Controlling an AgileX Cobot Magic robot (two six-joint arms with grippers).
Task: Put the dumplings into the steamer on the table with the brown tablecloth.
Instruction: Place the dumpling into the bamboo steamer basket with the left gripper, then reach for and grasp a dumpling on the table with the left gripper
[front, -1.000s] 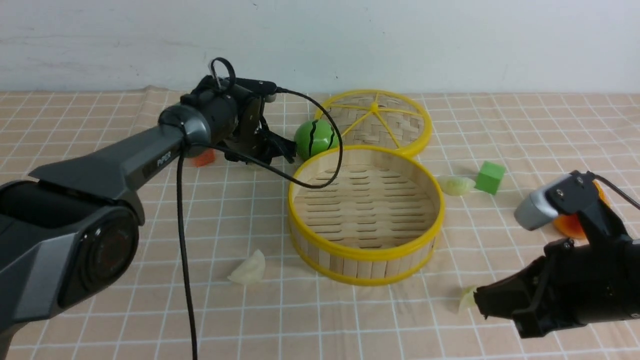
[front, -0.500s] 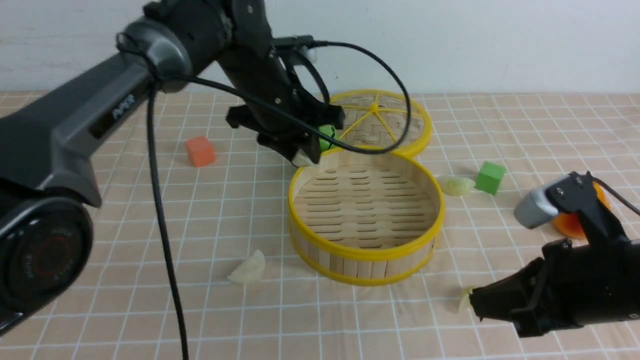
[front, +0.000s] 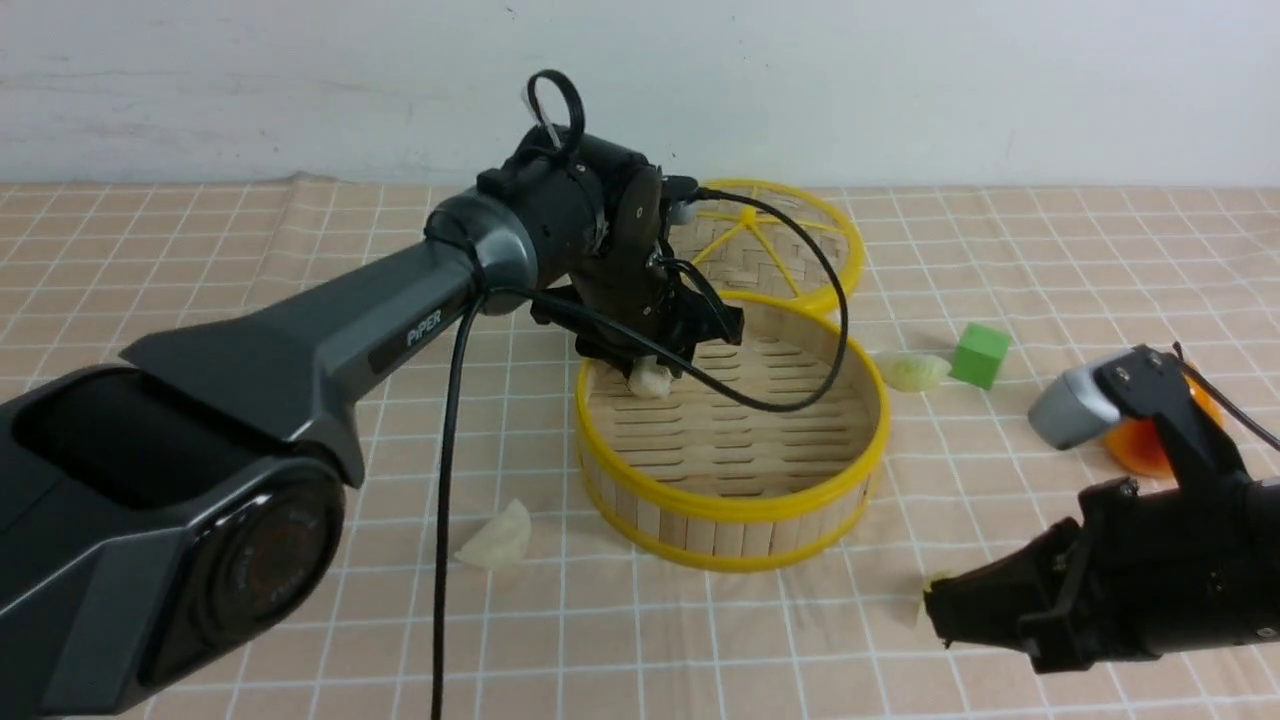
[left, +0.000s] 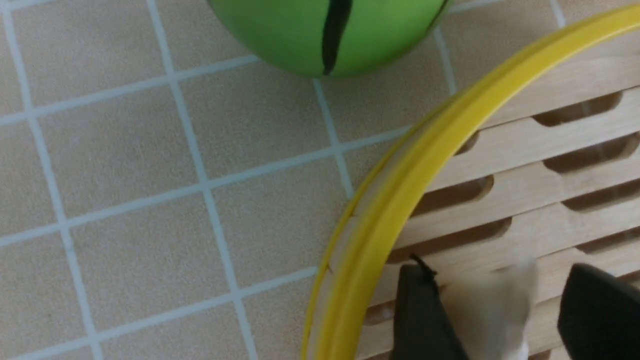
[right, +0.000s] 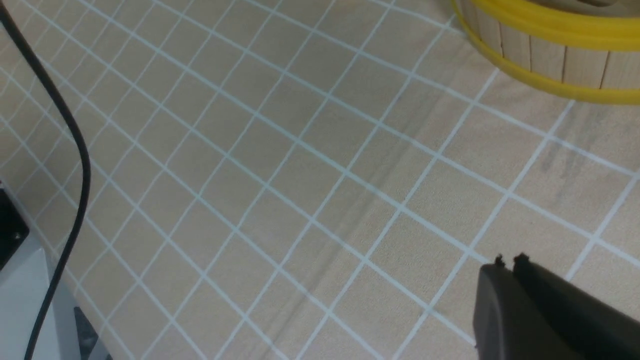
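Note:
The steamer (front: 735, 502), a round bamboo basket with yellow rims, stands mid-table on the brown tablecloth (front: 200, 250). My left gripper (front: 655, 362) hangs over its back-left inside, open. A creamy white dumpling (front: 648, 380) sits just under the fingers; in the left wrist view this dumpling (left: 492, 305) is blurred, against one finger and apart from the other. A second white dumpling (front: 497, 540) lies front-left of the steamer, a pale green one (front: 912, 372) to its right. Another dumpling (front: 928, 598) peeks out beside my right gripper (front: 937, 608), which is shut and empty.
The flat woven lid (front: 790, 235) lies behind the steamer. A green striped ball (left: 325, 30) rests just outside the steamer's rim (left: 400, 200). A green cube (front: 980, 353) and an orange object (front: 1145, 445) sit at the right. The left arm's black cable (front: 440, 560) hangs over the front left.
My left arm swung from beside the ball, up and over, then down into the steamer with the white dumpling. Its jaws have widened and the dumpling is coming free. The right arm barely moved.

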